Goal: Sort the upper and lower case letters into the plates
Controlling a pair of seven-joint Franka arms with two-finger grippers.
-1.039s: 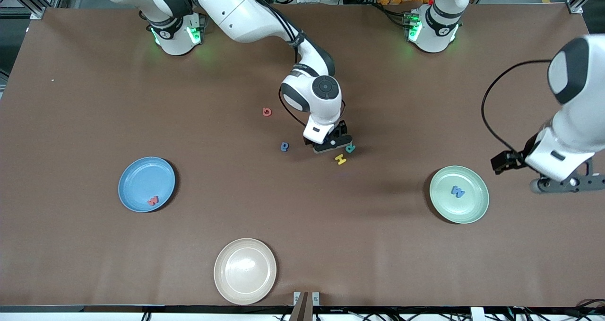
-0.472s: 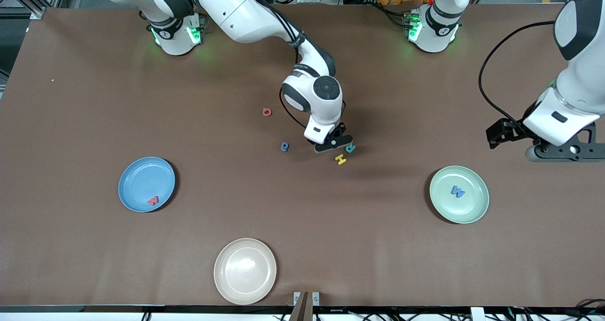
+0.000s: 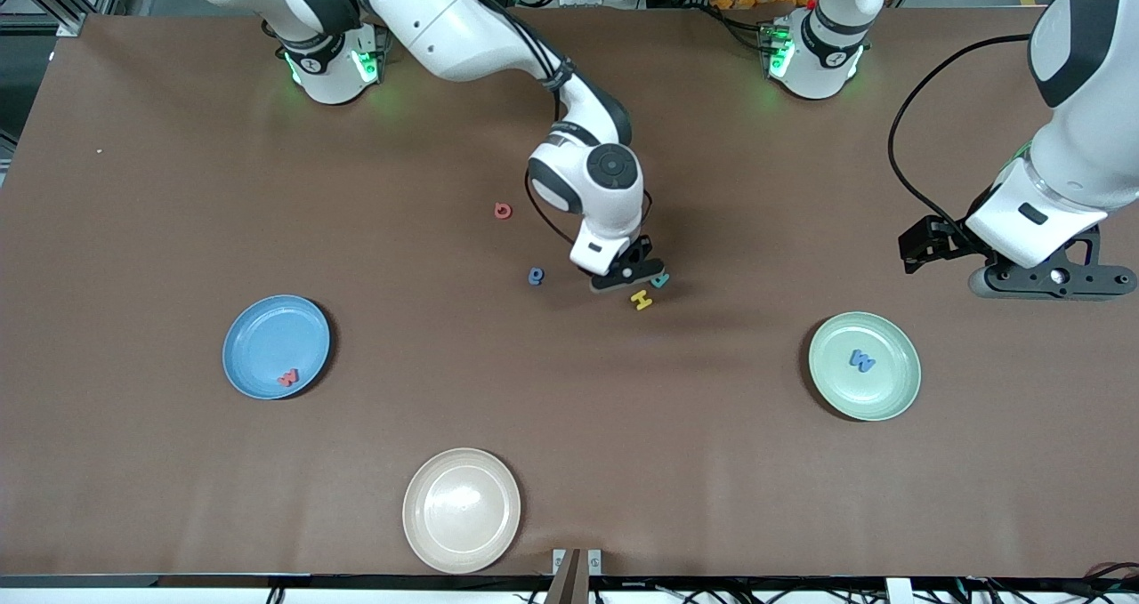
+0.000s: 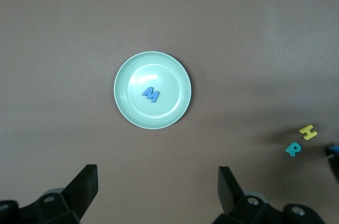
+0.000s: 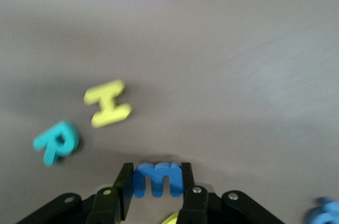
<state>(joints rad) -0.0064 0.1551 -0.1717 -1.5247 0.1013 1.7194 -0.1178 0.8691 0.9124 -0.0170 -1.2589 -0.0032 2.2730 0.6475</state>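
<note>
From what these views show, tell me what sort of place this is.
Likely a robotics lab workcell: two arms mounted on a brown table, aluminium framing at its corners, toy letters like the yellow H and plates such as the mint green plate laid out.

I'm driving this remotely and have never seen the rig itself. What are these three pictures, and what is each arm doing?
Two white robot arms work at a brown table. One picture looks down from across the table; the others come from wrist cameras. The right gripper is shut on a small blue lowercase m, beside a yellow H and a teal R. The left gripper waits open above the mint green plate, which holds a blue letter. The bright blue plate holds a red letter. A beige plate sits nearest the camera.
</note>
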